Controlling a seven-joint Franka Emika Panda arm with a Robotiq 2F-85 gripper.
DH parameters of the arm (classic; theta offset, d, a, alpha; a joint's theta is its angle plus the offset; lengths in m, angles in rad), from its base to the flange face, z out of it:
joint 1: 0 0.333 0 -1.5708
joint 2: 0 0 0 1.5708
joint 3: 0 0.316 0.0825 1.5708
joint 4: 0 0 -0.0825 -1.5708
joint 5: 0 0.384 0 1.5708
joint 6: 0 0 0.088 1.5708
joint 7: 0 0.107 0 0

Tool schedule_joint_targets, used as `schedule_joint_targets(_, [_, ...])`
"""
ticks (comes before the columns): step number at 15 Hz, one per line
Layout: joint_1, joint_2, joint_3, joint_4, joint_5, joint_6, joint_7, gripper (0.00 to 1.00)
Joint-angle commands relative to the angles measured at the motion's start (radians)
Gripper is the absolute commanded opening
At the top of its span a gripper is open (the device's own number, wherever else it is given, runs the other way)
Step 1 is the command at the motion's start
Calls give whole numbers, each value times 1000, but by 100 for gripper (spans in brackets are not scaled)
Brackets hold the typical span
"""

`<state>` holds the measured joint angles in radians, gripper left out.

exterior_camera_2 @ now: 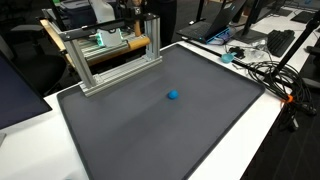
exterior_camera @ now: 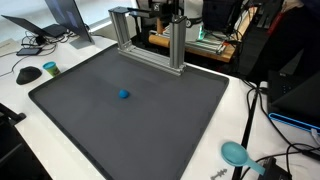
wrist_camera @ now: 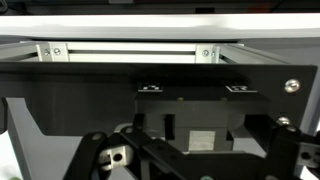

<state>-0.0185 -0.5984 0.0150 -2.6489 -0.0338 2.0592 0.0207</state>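
My pincer (wrist_camera: 195, 158) stands with its fingers wide apart and a black block between them. In the wrist view I look straight at the aluminium frame (wrist_camera: 125, 52), the nearest thing to me. I seem to hang close by its far side. My arm is dark against the clutter there in both exterior views, so I cannot place it more exactly.

The small blue lump (exterior_camera: 124, 95) (exterior_camera_2: 173, 96) lies alone on the dark mat (exterior_camera: 80, 115). It is out in front of the frame, well apart from it, near the mat's middle.

I judge the work to be at its very start. Nothing is gripped, nothing is touched, and the lump sits bare in the open. All the handling is left to do.
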Motion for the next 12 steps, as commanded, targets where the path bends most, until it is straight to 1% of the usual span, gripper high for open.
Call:
schedule_joint_targets(1, [3,-21,-4,-3,12,-15,16,100])
schedule_joint_targets(3, [1,-18,-2,-2,13,-9,30,100])
schedule_joint_targets(4, [2,-15,-1,-1,14,-7,35,93])
schedule_joint_targets(6, [2,-12,4,0,13,-5,44,66])
schedule_joint_targets(8, [3,-9,6,2,12,-7,49,50])
schedule_joint_targets(12, [-1,-4,14,6,8,-16,70,23])
